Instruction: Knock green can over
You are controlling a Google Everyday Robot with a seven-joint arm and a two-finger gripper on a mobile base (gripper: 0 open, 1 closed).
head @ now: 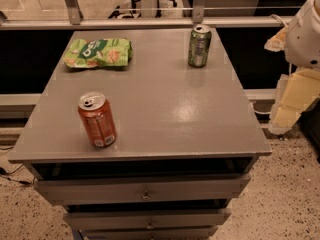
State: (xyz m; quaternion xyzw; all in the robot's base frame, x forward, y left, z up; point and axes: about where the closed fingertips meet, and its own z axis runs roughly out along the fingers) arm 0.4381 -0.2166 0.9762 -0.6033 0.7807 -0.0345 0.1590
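The green can (199,46) stands upright near the far right corner of the grey table (165,114), its silver pull-tab top facing up and its dark green and silver body leaning neither way; it is well apart from everything else on the top; an orange can (97,120) stands upright towards the near left corner, close to the front edge; a flat light-green snack bag (98,53) lies at the far left, roughly level with the green can across the table; the tool (290,104) hangs off the table's right side, past its edge and lower than the white arm (307,31) that carries it, touching no can and well apart from the green one; whether the tool is open or closed I cannot tell; below the tabletop, grey drawers (142,189) stand slightly pulled out, above a speckled floor (290,199).
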